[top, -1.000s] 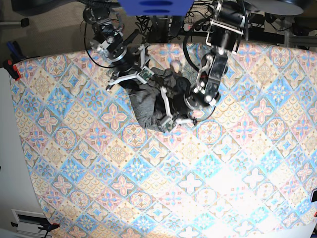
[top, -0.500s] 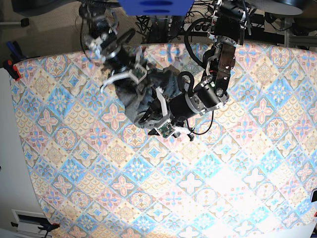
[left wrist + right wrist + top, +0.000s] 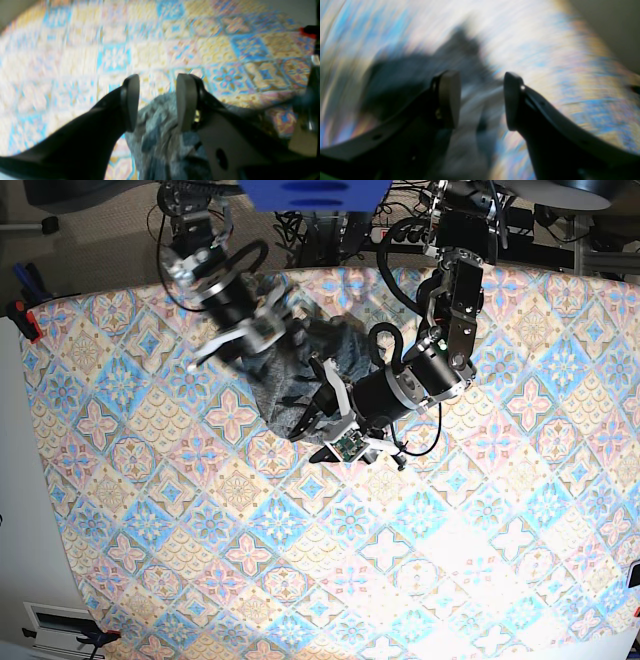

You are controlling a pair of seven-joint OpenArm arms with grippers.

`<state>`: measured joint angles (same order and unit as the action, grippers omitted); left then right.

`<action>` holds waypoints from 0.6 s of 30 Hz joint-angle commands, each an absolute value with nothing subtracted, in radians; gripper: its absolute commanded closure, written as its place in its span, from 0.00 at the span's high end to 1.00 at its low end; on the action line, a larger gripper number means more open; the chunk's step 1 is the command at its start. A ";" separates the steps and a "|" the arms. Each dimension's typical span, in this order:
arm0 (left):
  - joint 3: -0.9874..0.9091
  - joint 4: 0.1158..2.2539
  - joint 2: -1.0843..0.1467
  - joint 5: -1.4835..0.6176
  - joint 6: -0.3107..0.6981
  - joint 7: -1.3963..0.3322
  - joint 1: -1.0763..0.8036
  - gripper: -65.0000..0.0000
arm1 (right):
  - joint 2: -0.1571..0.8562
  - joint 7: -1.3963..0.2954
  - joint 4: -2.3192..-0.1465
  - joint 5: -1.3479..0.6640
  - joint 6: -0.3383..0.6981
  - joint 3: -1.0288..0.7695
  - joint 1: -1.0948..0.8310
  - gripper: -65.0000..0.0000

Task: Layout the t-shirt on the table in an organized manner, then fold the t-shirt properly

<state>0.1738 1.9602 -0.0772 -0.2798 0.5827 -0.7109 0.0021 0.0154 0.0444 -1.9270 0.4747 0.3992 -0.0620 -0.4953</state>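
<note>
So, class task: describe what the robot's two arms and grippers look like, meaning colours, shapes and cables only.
Both arms are black with silver-grey joint rings and loose black cables. The left gripper has two black curved fingers with flat grey pads; the right gripper looks the same. White brackets and small green circuit boards sit by the wrists in the base view.

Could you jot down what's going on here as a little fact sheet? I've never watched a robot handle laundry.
Garment: t-shirt, dark grey, bunched in a heap, not laid out flat
Surface: table, pastel tile-patterned cloth
Left gripper: jaws apart, nothing between them
Right gripper: jaws apart above the shirt; view too blurred to tell any contact
Folding: not begun
</note>
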 commanded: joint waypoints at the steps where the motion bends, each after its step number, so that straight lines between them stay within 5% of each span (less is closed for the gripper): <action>1: 0.173 1.985 -0.074 -0.289 0.582 -0.687 0.013 0.35 | -0.002 0.124 -1.949 0.421 0.395 -0.107 -0.483 0.41; 6: 0.162 2.011 -0.074 -0.288 0.582 -0.687 -0.030 0.32 | -0.035 0.189 -1.945 0.317 0.397 -0.243 -0.473 0.41; 10: 0.130 2.054 -0.097 -0.248 0.582 -0.680 -0.104 0.00 | -0.036 0.189 -1.940 0.251 0.397 -0.331 -0.473 0.31; 13: 0.110 2.077 -0.104 -0.197 0.582 -0.677 -0.148 0.00 | -0.036 0.162 -1.940 0.137 0.397 -0.417 -0.473 0.03; 18: 0.045 2.104 -0.102 -0.143 0.582 -0.611 -0.260 0.00 | -0.036 0.094 -1.940 -0.016 0.397 -0.582 -0.473 0.00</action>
<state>0.0452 2.0865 -0.1036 -0.1261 0.5797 -0.6399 -0.2623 -0.0395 0.0689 -1.9224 -0.0017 0.3889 -0.5804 -0.4751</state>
